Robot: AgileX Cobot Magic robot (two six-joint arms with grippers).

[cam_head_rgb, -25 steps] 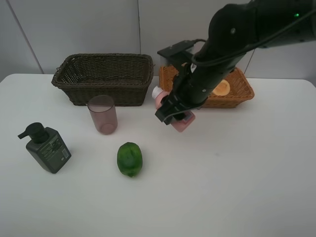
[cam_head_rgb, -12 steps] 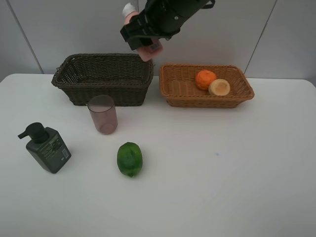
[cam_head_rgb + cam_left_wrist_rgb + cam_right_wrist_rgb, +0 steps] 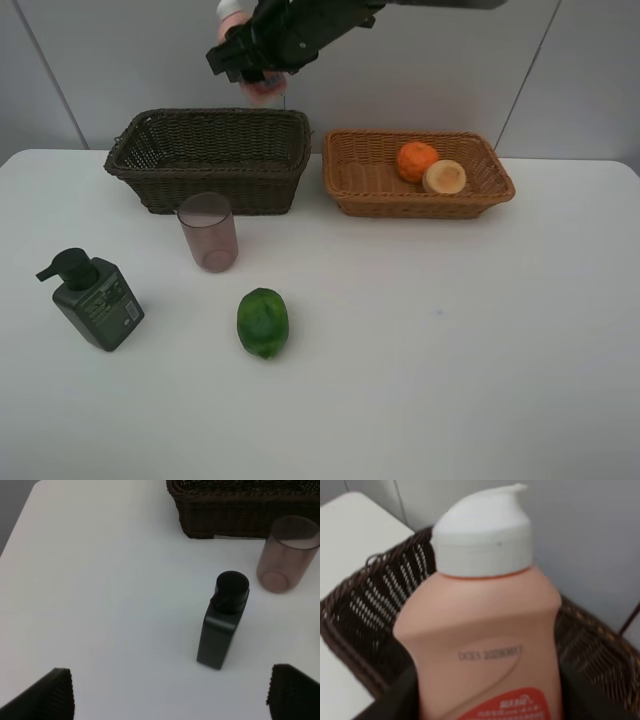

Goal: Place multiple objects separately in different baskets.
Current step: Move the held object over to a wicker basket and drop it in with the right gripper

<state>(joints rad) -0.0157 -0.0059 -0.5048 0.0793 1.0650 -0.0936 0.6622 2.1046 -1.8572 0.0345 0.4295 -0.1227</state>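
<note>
The right gripper (image 3: 255,55) pinches the pink bottle (image 3: 485,645) high above the dark brown basket (image 3: 210,150) at far left. The left gripper (image 3: 170,695) stands spread wide, empty, facing the dark pump bottle (image 3: 222,625).

A white table (image 3: 480,380) stands before grey wall panels (image 3: 130,50).

White table (image 3: 520,330); pale grey panelled wall (image 3: 110,60) behind, dark seams; even, soft light.
</note>
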